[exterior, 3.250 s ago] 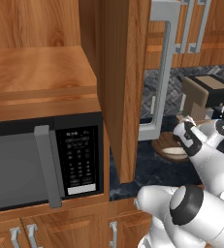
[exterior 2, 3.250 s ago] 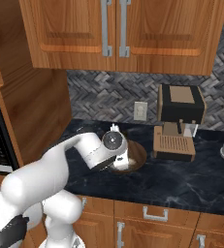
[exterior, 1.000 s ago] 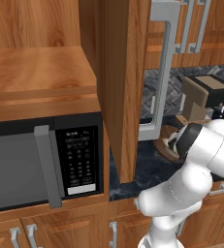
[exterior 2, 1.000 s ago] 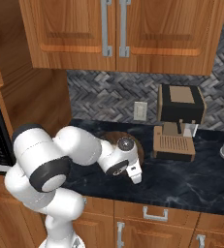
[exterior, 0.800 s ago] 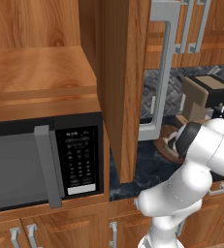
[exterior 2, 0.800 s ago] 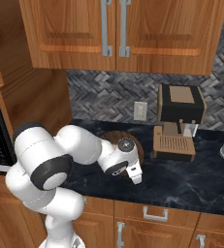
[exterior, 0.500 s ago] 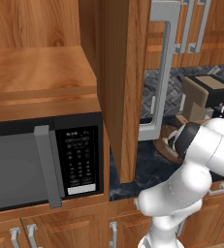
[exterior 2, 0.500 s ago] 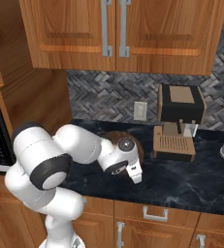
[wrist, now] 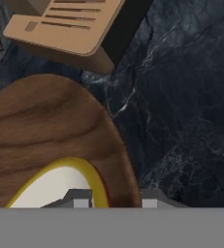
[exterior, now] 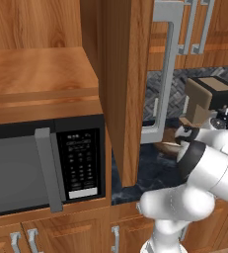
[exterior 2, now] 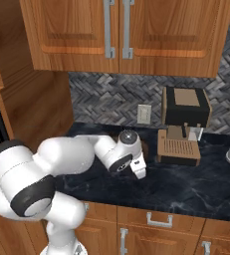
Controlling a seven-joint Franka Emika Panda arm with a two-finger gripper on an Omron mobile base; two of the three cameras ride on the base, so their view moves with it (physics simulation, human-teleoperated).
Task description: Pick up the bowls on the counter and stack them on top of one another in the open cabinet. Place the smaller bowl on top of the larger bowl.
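The larger bowl (wrist: 45,131) lies on the dark marbled table (wrist: 181,97), with the smaller bowl (wrist: 55,186) sitting inside it, its yellow rim against the brown wood. In the hand view the hand (wrist: 116,199) is directly over the near edge of both bowls: one fingertip is at the cream bowl's rim, the other beyond the wooden rim over the stone. Whether the fingers press on the rim cannot be told. The coffee machine's wooden tray (wrist: 70,24) stands just beyond the bowls. In the right base view the hand (exterior 2: 138,169) is low over the table (exterior 2: 196,187) beside the coffee machine (exterior 2: 183,124). The open cabinet's door (exterior: 123,89) stands well apart.
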